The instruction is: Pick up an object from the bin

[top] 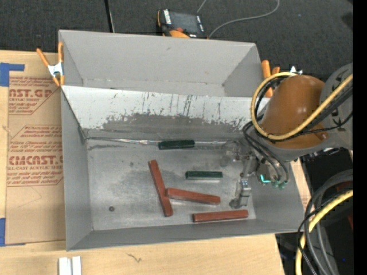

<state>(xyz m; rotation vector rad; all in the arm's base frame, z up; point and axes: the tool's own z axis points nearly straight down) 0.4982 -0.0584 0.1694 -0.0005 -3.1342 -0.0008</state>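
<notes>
A single container is seen, a grey metal bin (74, 171) with sloping walls and a scuffed floor. Five slim bars are counted loose on that floor, none heaped. Three are red-brown and two are dark green.

The upper dark green bar (176, 145) is laid level near the back wall. The lower dark green bar (203, 175) is laid level nearer the middle, well apart from the first. The slanted red-brown bar (160, 188) is set steeply left of centre. It is touched near its lower end by the left end of the middle red-brown bar (193, 196). The lowest red-brown bar (221, 215) is laid apart from these, near the front wall.

The end effector (241, 198) is seen low in the bin's right part, under the arm's orange cover (292, 110). It is placed just beside the right end of the middle red-brown bar and just above the right end of the lowest one in the view. Whether it is released or clenched cannot be told, and no bar is seen within it.
</notes>
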